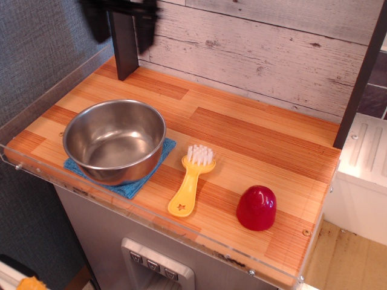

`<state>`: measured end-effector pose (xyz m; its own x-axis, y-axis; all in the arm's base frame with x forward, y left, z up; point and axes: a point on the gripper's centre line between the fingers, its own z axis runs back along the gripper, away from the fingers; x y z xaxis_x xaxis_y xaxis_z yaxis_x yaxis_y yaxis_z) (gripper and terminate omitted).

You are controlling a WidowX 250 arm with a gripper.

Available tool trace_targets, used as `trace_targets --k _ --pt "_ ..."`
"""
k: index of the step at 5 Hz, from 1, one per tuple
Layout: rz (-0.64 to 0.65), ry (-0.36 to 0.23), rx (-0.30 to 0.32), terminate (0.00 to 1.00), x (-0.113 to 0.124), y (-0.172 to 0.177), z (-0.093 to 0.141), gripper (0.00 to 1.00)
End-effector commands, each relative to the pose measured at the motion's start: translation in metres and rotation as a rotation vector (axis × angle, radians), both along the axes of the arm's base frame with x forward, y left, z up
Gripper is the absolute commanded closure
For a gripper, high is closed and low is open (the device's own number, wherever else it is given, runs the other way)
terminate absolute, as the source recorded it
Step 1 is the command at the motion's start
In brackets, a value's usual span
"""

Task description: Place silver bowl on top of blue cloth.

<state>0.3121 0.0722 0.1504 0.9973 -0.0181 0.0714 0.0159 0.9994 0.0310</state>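
Observation:
The silver bowl (114, 140) stands upright on the blue cloth (136, 181) at the front left of the wooden counter. Only the cloth's front and right edges show from under the bowl. My gripper (121, 21) is a dark blur at the top left, high above the counter and well behind the bowl. Its two fingers hang apart with nothing between them. The bowl is empty.
A yellow brush (191, 179) lies right of the bowl. A red dome-shaped cup (256, 207) stands at the front right. A dark post (124, 48) stands behind the bowl. A clear guard (151, 217) runs along the front edge.

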Motion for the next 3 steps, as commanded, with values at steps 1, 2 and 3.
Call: trace_targets --k 1,2,3 --pt "-0.086 -0.115 0.054 0.00 0.0023 -0.0255 0.0199 0.00" --pt "-0.086 -0.115 0.054 0.00 0.0023 -0.0255 0.0199 0.00" --pt "-0.086 -0.115 0.054 1.00 0.0023 -0.0255 0.0199 0.00"
